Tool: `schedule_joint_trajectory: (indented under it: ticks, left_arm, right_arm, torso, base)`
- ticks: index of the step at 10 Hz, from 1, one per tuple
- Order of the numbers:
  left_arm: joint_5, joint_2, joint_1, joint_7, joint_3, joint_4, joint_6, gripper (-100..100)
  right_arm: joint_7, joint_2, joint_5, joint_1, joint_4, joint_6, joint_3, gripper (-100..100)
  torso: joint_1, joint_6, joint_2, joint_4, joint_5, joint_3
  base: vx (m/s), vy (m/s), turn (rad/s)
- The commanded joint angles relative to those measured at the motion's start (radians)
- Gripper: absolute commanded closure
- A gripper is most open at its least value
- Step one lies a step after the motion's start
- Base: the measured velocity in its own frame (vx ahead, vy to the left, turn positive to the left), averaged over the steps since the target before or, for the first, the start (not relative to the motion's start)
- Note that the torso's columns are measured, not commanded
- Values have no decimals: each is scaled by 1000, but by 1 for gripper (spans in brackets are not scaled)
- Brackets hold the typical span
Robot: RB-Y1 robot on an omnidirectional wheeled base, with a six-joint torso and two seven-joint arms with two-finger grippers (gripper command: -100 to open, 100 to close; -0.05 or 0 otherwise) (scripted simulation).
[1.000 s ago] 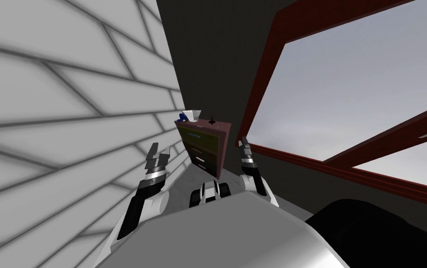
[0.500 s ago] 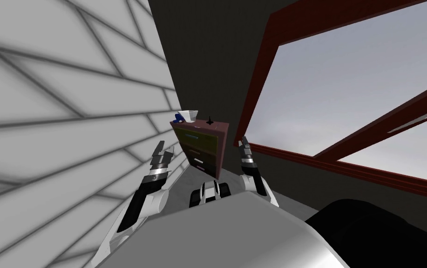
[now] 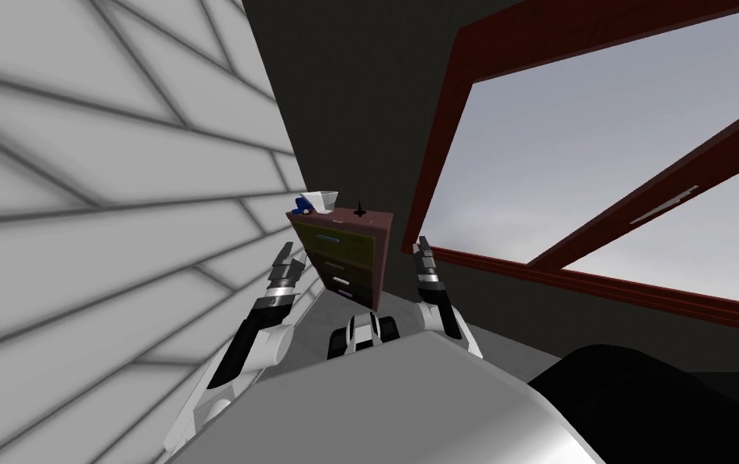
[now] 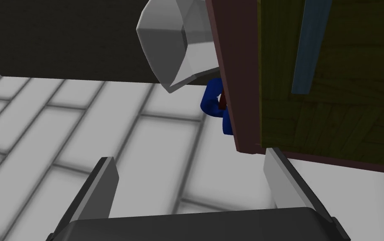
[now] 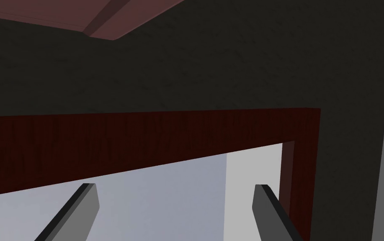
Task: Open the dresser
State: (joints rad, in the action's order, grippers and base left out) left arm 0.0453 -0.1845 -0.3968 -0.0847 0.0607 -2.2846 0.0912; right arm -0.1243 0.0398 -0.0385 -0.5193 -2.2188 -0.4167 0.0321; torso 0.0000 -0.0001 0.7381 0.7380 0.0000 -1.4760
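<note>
Left gripper (image 4: 188, 155), jaws apart, beside dresser (image 4: 337, 117): olive wood-grain fronts, reddish frame.

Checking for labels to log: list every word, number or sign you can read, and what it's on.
None. The dresser, its blue handle, the white bowl and the blue thing beside it carry no text.

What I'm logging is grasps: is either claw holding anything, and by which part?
Nothing is held. The left claw stands open by the dresser; the right claw is open too.
</note>
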Motion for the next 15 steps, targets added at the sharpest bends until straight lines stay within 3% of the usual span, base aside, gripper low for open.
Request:
schedule_joint_trajectory:
  ticks: [1, 7, 15]
  left_arm:
    - [-2, -11, 17, -16, 10, -10, -68, -100]
    - [-8, -63, 52, -47, 34, -29, -203, -100]
    - [-17, -192, 106, -95, 70, -56, -413, -100]
  right_arm:
    - [0, 0, 0, 0, 0, 0, 0, 0]
    - [0, 0, 0, 0, 0, 0, 0, 0]
    - [0, 0, 0, 0, 0, 0, 0, 0]
  torso:
    - [0, 0, 0, 0, 0, 0]
    - [0, 0, 0, 0, 0, 0]
    - [0, 0, 0, 0, 0, 0]
  base:
    - [20, 23, -105]
    - [16, 24, -101]
    - [19, 29, -116]
